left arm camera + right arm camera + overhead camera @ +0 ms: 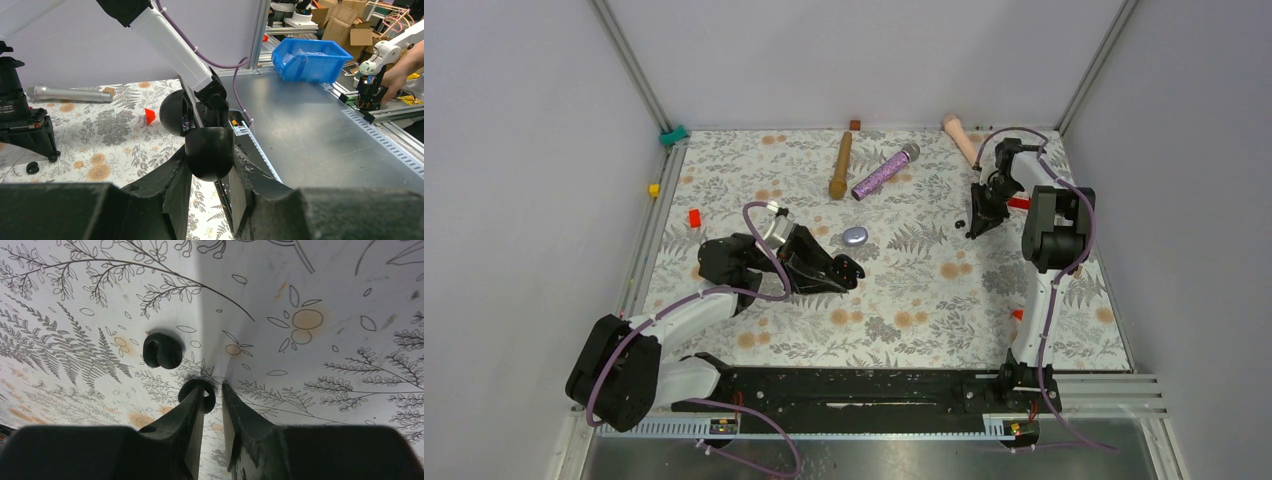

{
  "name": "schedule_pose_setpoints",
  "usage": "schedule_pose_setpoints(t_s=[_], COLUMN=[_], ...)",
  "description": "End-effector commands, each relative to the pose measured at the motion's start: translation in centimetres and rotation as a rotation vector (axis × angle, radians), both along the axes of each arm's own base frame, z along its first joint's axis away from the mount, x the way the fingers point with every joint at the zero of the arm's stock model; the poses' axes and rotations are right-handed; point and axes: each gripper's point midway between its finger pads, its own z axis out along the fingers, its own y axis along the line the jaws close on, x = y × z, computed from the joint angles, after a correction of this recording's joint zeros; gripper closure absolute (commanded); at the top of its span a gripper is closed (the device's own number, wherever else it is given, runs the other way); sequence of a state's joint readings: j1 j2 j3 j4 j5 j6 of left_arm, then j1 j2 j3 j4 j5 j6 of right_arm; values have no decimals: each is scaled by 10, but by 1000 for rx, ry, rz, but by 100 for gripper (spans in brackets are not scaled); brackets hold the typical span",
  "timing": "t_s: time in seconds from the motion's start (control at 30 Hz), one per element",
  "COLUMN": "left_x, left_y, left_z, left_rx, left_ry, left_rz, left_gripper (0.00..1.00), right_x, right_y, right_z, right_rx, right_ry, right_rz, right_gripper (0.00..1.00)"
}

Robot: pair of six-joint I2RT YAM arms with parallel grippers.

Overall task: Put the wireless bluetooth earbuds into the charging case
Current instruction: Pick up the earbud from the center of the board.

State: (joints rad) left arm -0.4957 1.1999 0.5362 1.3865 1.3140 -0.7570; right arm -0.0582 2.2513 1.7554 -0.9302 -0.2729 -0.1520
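Observation:
My left gripper (852, 271) is shut on the black charging case (209, 152) and holds it above the floral cloth; its domed lid (174, 113) stands open beside it. My right gripper (973, 229) points down at the cloth on the far right, jaws a narrow gap apart. Two black earbuds lie there. One earbud (162, 351) lies free to the left. The other earbud (207, 396) sits at my left fingertip (192, 407), half hidden by it, and the right finger does not touch it. One bud (32, 167) also shows in the left wrist view.
A pale lilac oval object (855, 236) lies just beyond the left gripper. A wooden microphone (841, 165), a purple glitter microphone (886, 172) and a pink one (959, 136) lie at the back. Small red blocks (694, 217) (1020, 203) are scattered about. A blue bin (310, 60) stands off the table.

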Motion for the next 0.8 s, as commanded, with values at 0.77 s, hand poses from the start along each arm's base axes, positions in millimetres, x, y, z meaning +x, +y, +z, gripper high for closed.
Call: schedule_pose_setpoints(t_s=[0.77], left_x=[-3], left_y=[1], left_z=[3], left_rx=[-18], left_ry=[-71], left_rz=[-16], left_gripper=[100], right_x=[-61], right_y=[21], right_z=[18], right_rx=[32], right_ry=[12], right_rz=[130], right_gripper=[78])
